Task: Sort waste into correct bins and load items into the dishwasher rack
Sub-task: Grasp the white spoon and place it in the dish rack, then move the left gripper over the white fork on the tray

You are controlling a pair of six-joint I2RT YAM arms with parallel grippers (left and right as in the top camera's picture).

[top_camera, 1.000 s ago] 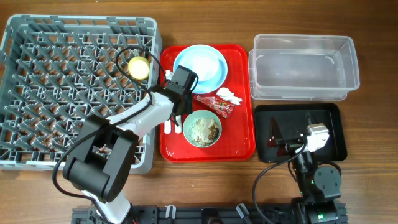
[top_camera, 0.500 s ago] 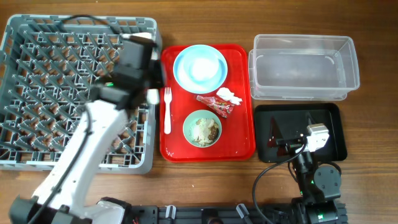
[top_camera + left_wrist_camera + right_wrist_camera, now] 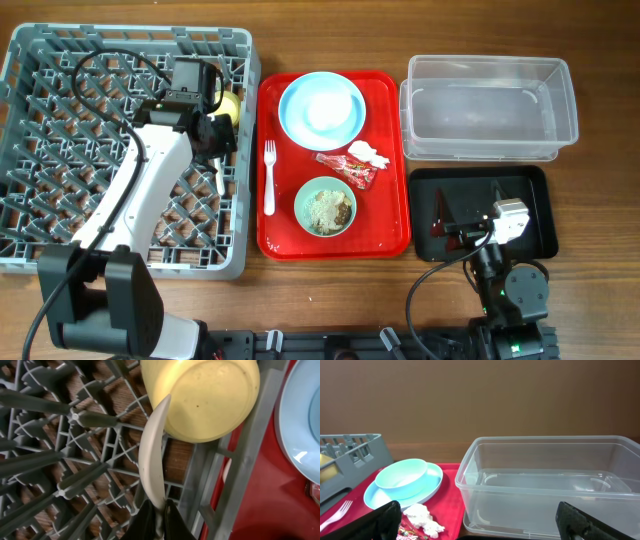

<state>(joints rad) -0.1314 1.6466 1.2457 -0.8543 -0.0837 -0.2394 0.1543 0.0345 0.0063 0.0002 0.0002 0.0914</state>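
My left gripper (image 3: 217, 140) (image 3: 157, 521) is shut on the white spoon (image 3: 152, 455) and holds it over the right edge of the grey dishwasher rack (image 3: 130, 35), beside the yellow cup (image 3: 228, 104) (image 3: 205, 395) that lies in the rack. The white fork (image 3: 268, 178) lies on the red serving tray (image 3: 390, 225). On that tray are also the light blue bowl (image 3: 321, 108) on the blue plate (image 3: 345, 130), the pale green bowl (image 3: 325, 206) with beige scraps, the red wrapper (image 3: 345, 168) and the white napkin (image 3: 368, 153). My right gripper (image 3: 470, 236) (image 3: 482, 520) is open and empty over the black tray (image 3: 530, 200).
The clear tub (image 3: 488, 108) (image 3: 545, 485) stands at the back right, behind the black tray. The rack's upright pegs (image 3: 85, 419) crowd round the spoon. The right wrist view also shows the bowl (image 3: 402, 477), napkin (image 3: 422, 515) and fork (image 3: 335, 512).
My left arm has lifted the spoon off the red tray and swung left to the rack, now by the yellow cup. The fork stays on the tray. The right arm has not moved.
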